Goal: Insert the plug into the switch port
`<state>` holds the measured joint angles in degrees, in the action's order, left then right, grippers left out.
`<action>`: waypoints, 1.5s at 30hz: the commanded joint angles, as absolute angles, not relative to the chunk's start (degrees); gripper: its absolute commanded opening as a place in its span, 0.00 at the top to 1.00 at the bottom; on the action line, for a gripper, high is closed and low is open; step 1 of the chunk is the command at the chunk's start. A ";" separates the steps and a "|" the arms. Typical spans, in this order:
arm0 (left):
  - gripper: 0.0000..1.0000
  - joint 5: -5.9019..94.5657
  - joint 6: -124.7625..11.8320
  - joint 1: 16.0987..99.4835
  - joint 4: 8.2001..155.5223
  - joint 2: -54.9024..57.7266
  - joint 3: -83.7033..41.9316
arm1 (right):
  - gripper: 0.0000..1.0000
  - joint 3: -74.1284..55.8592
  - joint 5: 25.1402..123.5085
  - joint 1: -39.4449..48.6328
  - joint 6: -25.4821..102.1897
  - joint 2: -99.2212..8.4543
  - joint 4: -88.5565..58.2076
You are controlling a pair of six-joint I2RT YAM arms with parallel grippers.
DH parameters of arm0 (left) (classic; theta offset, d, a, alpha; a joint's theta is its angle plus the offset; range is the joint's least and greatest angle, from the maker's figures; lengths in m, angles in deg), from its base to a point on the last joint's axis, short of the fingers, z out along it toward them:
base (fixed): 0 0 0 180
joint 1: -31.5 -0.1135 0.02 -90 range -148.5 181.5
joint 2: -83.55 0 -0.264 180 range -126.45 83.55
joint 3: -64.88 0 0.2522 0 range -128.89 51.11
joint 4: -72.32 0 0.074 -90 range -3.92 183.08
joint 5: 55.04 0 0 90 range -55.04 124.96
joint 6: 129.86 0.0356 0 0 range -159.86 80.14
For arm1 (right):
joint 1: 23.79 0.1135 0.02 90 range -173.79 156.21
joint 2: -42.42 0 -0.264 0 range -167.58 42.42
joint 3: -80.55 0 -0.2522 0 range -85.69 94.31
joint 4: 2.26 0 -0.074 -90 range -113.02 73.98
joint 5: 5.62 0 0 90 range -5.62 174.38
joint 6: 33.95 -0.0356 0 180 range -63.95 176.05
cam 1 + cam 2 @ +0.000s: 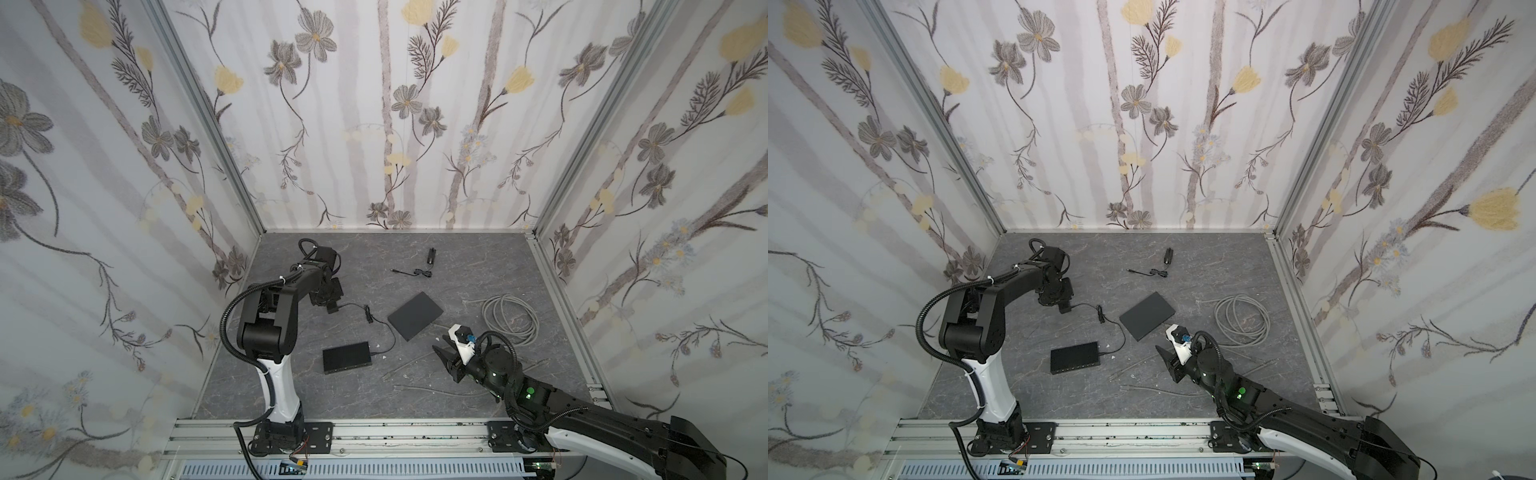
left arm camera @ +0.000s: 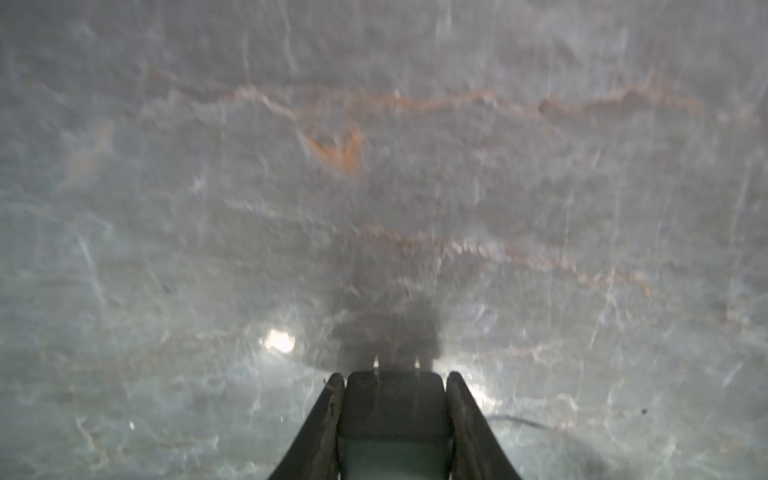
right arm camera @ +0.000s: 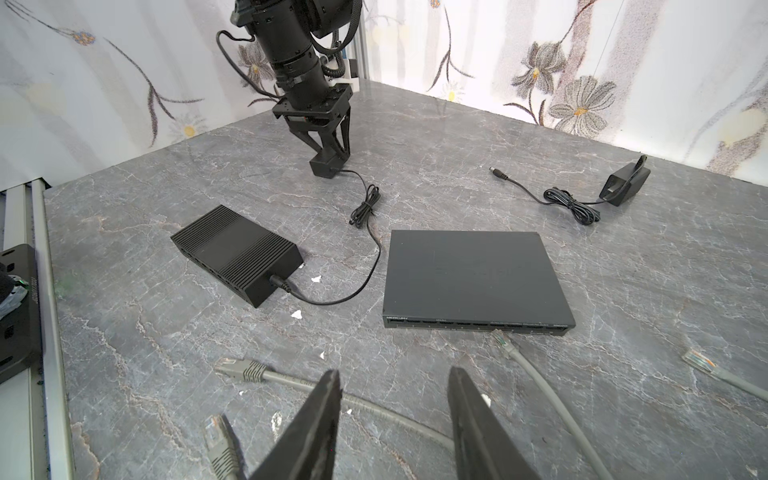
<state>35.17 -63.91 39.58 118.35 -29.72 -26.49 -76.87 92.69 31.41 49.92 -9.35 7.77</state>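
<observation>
One plug (image 1: 373, 353) sits in near-left switch (image 1: 346, 358), top view; that step looks done.
Left wrist: left gripper (image 2: 395, 376), jaws clamping adapter (image 2: 395, 407).
Right wrist: right gripper (image 3: 395, 374), jaws open, empty; spare plug (image 3: 500, 173) loose, far, apart from second switch (image 3: 469, 274).

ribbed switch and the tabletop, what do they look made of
Ribbed switch: black, matte, fine ridges along its top; probably metal or moulded plastic, unclear which. Tabletop: grey stone-look with pale, rusty veins, slight sheen; real stone or printed laminate.
</observation>
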 commanded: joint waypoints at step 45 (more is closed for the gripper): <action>0.05 33.21 -78.53 46.78 105.17 15.54 19.89 | 0.56 -73.36 97.96 36.61 52.06 -18.62 10.57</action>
